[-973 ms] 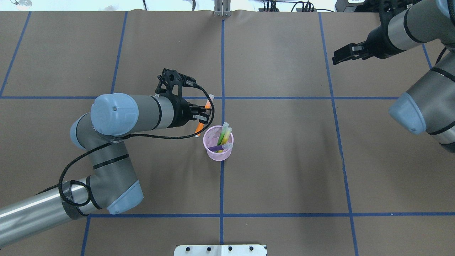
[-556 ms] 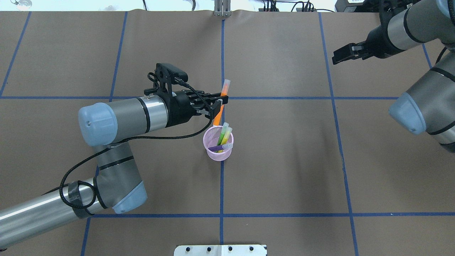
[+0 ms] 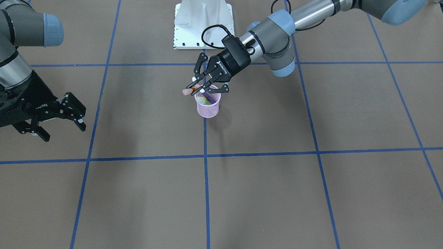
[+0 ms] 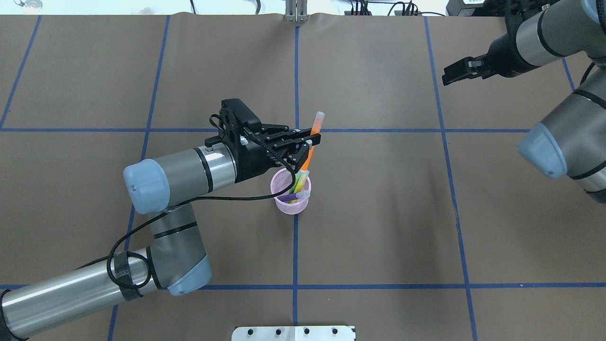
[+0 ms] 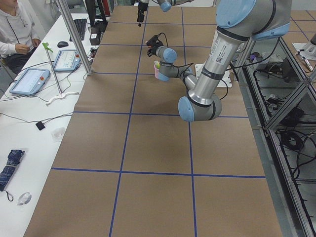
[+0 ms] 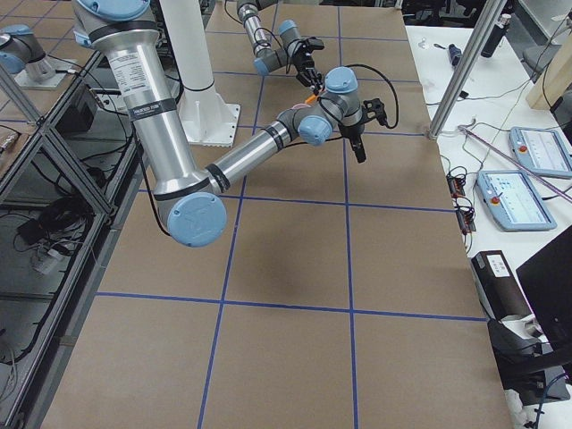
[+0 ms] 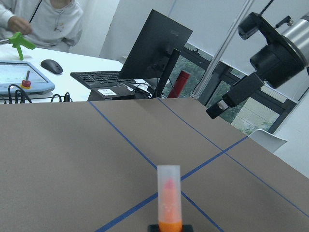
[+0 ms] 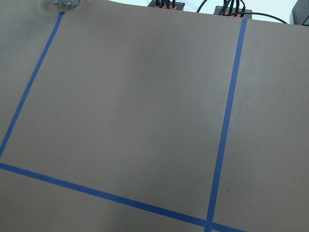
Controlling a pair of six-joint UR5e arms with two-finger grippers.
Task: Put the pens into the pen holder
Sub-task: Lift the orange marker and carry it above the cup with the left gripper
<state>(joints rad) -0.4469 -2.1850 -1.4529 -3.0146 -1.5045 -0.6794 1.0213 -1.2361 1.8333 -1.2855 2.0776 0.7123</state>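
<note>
The pink mesh pen holder (image 4: 289,207) (image 3: 208,110) stands near the table's middle on a blue tape line. A green pen (image 4: 296,182), a pale yellow one and a purple pen (image 4: 287,195) lean inside it. My left gripper (image 4: 310,145) (image 3: 199,89) hovers just above the holder's rim, shut on the orange pen (image 4: 316,127) (image 3: 188,91). That pen is tilted, its lower end over the holder's mouth and its clear cap pointing up and away; the left wrist view shows the orange pen (image 7: 169,200) close up. My right gripper (image 3: 62,128) (image 4: 453,76) hangs open and holds nothing, far off at the table's side.
The white base plate (image 3: 202,24) (image 4: 293,333) sits at the robot's edge of the table. Blue tape lines divide the brown table cover. A person (image 5: 15,29) sits at a side desk with tablets and cables beyond the table.
My left gripper has carried the orange pen to the right and over the pen holder, with the pen now steeper and its lower end above the cup. The right arm has not moved.
</note>
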